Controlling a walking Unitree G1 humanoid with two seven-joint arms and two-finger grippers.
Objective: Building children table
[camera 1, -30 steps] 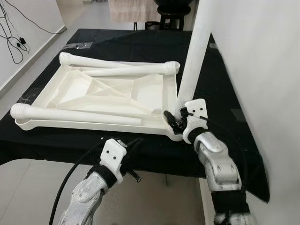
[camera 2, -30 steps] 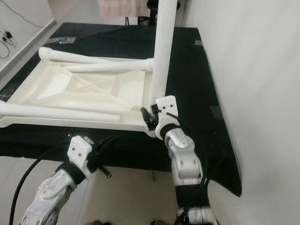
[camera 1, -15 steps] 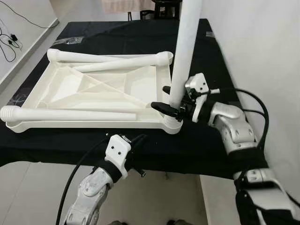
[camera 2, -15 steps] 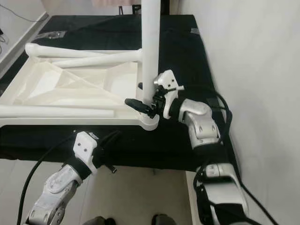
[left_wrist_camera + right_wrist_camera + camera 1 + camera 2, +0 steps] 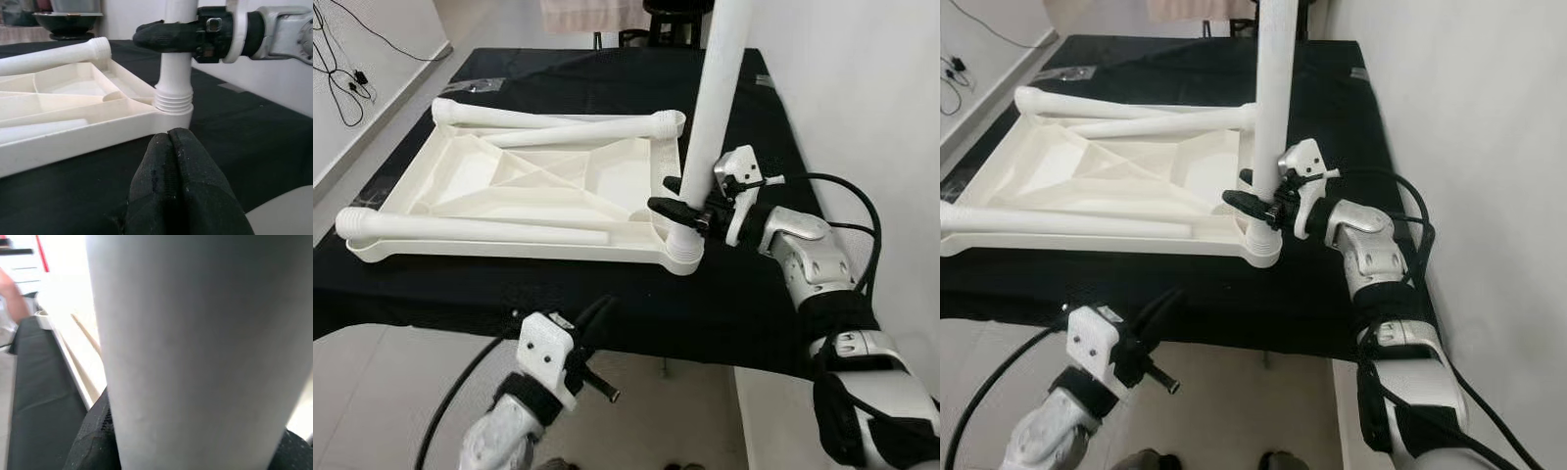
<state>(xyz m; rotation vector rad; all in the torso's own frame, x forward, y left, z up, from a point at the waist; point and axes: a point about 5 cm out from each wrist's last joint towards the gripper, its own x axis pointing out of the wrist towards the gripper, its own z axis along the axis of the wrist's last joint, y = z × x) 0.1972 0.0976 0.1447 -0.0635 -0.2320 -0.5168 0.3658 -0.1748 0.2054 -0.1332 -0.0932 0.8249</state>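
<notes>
The left hand (image 5: 592,333) is held level at the near edge of the black-covered surface (image 5: 744,294), its two fingers (image 5: 181,186) pressed together on nothing. On the surface lies the white children's tabletop (image 5: 524,186), underside up, with three loose white legs (image 5: 470,227) resting across it, two along the far edge and one along the near edge. At its near right corner, one leg (image 5: 710,108) stands upright in its socket. The right hand (image 5: 680,201) is clamped around this upright leg just above the socket, fingers on either side.
</notes>
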